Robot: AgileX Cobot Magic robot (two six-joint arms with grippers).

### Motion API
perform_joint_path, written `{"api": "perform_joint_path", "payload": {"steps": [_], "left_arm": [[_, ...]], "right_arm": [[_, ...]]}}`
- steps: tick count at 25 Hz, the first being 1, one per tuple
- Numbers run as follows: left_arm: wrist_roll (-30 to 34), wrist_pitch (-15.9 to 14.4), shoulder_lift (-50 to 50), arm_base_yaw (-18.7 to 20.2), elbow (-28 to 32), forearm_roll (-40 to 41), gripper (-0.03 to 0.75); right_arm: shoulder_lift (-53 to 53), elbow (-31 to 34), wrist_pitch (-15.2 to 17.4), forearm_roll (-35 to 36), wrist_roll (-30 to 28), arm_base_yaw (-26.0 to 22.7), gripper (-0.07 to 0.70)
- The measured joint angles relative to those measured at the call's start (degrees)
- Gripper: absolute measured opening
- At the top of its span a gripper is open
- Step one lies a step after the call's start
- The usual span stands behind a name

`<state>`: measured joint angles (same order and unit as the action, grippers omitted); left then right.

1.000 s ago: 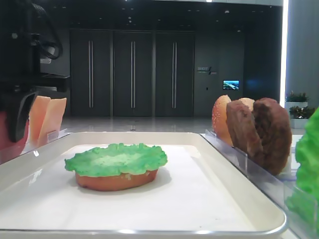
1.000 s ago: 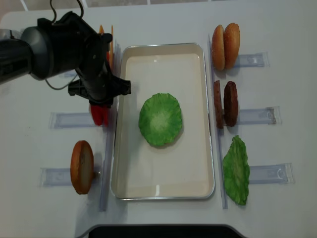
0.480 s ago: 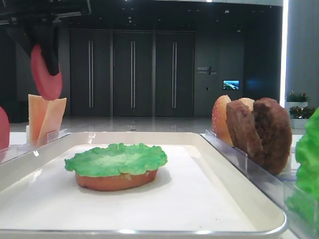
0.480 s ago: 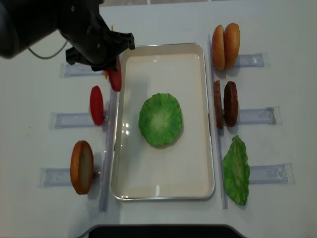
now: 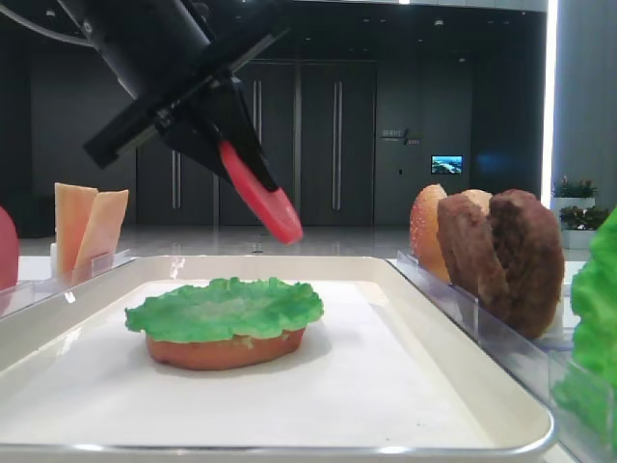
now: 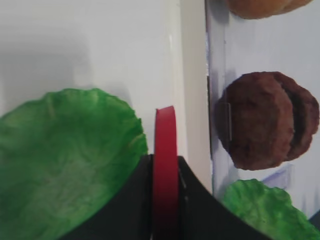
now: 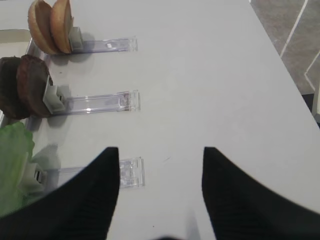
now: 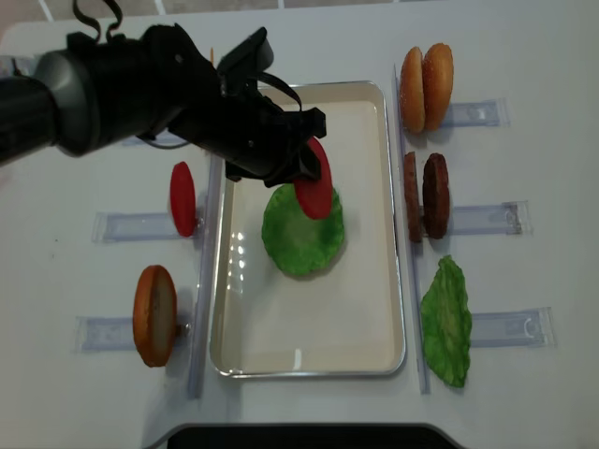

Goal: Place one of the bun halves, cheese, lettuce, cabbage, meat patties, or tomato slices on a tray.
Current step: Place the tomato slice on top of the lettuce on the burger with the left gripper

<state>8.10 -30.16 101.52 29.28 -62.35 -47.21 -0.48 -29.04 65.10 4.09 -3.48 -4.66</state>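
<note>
Overhead view: left gripper pinches tomato slice by its edge, tilted over lettuce on tray. Released edge-on, slice likely rolls off. Right gripper spread, idle.

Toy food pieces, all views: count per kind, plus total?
Flat red tomato slices: 2
Round orange-tan bun halves: 4
Dark brown lumpy meat patties: 2
Ruffled green leaves: 2
Pale-orange square cheese slices: 2
Total: 12
</note>
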Motion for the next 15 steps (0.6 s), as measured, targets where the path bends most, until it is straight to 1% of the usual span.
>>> {"api": "perform_joint_path", "payload": {"steps": [1, 2, 4, 8, 15], "left_arm": [[4.38, 0.12, 0.92, 0.00, 0.20, -4.43, 0.051], [7.41, 0.44, 1.82, 0.00, 0.31, -7.36, 0.051], [11.47, 1.23, 2.73, 0.00, 0.36, -11.00, 0.051], [13.11, 1.51, 4.26, 0.00, 0.36, -11.71, 0.050], [13.25, -0.14, 5.87, 0.00, 1.30, -10.36, 0.050]], "right_arm": [[0.00, 0.00, 0.00, 0.00, 0.00, 0.00, 0.360], [0.00, 0.00, 0.00, 0.00, 0.00, 0.00, 0.360], [0.00, 0.00, 0.00, 0.00, 0.00, 0.00, 0.360], [0.00, 0.00, 0.00, 0.00, 0.00, 0.00, 0.360], [0.00, 0.00, 0.00, 0.00, 0.00, 0.00, 0.360]]}}
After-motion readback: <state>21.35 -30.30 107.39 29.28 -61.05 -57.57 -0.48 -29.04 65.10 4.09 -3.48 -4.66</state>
